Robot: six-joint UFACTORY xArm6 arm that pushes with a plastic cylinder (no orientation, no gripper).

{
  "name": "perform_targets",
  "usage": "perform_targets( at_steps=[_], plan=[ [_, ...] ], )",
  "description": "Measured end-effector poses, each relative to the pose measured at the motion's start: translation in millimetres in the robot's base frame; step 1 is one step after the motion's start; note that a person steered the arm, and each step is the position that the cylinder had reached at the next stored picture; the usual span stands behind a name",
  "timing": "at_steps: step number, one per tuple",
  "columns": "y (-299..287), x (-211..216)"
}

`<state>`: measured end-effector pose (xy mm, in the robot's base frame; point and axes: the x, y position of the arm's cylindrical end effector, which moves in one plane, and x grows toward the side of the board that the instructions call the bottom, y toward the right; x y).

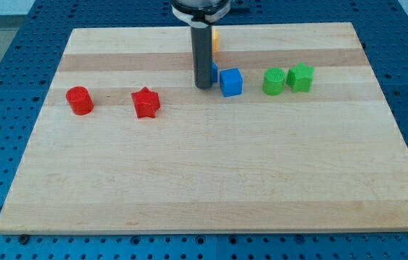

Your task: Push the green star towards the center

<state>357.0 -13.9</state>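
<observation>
The green star (301, 76) sits at the view's upper right on the wooden board (211, 180), touching a green cylinder (274, 81) on its left. My tip (204, 87) rests on the board well to the left of both, just left of a blue cube (231, 82). A second blue block (214, 71) shows as a sliver behind the rod; its shape is hidden.
A red cylinder (79, 100) and a red star (146, 102) lie at the view's left. An orange-yellow block (216, 40) is partly hidden behind the rod near the top edge. A blue perforated table (16, 65) surrounds the board.
</observation>
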Motion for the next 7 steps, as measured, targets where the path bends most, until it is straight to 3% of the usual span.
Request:
perform_targets(
  at_steps=[2,3,4,7],
  plan=[
    [-15,10],
    [-22,56],
    [6,89],
    [203,100]
  ],
)
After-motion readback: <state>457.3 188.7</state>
